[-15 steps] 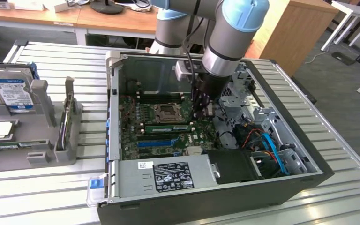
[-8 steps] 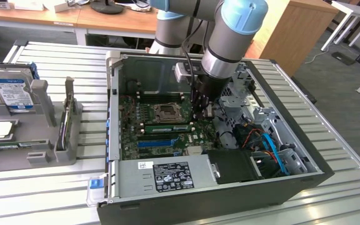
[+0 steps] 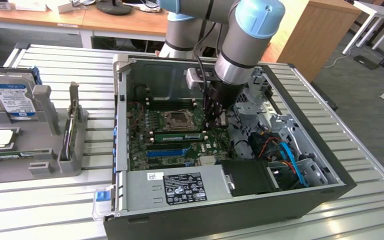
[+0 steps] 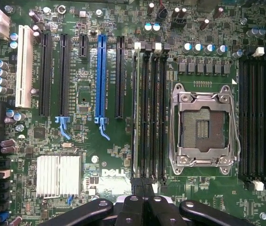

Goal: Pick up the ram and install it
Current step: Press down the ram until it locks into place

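Inside the open computer case (image 3: pixel 120 130) at the middle of the bench (image 3: pixel 58 210), the ram (image 3: pixel 176 136) stands on edge in a motherboard slot near the CPU socket (image 3: pixel 177 119); the jaws, closed together, hang over one end of it.

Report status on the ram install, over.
Gripper shut, low over one end of the memory slots. Ram standing in a slot beside the CPU socket; full seating unclear. No obstruction seen.

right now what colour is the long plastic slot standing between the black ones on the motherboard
Blue. The long plastic slot shows best in the wrist view.
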Motion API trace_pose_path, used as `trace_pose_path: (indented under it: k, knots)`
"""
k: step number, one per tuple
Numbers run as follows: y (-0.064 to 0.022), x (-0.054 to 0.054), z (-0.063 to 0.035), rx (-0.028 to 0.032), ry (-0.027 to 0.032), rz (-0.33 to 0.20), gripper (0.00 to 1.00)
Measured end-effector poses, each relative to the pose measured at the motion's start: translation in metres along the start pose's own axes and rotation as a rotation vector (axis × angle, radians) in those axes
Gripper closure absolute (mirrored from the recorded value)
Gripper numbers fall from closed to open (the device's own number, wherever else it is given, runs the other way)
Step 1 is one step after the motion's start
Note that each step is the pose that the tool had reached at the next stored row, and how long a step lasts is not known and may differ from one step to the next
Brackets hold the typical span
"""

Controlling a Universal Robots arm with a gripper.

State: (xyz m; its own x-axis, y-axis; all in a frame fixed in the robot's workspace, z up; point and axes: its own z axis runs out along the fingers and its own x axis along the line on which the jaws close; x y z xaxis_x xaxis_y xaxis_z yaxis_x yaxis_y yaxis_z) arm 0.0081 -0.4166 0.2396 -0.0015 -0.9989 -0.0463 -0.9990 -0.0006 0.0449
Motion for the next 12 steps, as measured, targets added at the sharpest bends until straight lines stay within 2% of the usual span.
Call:
trace_pose_path:
  k: [12]
  knots:
    - [0.0002,-0.0002,0.0011,0.0,0.0,0.0,0.89]
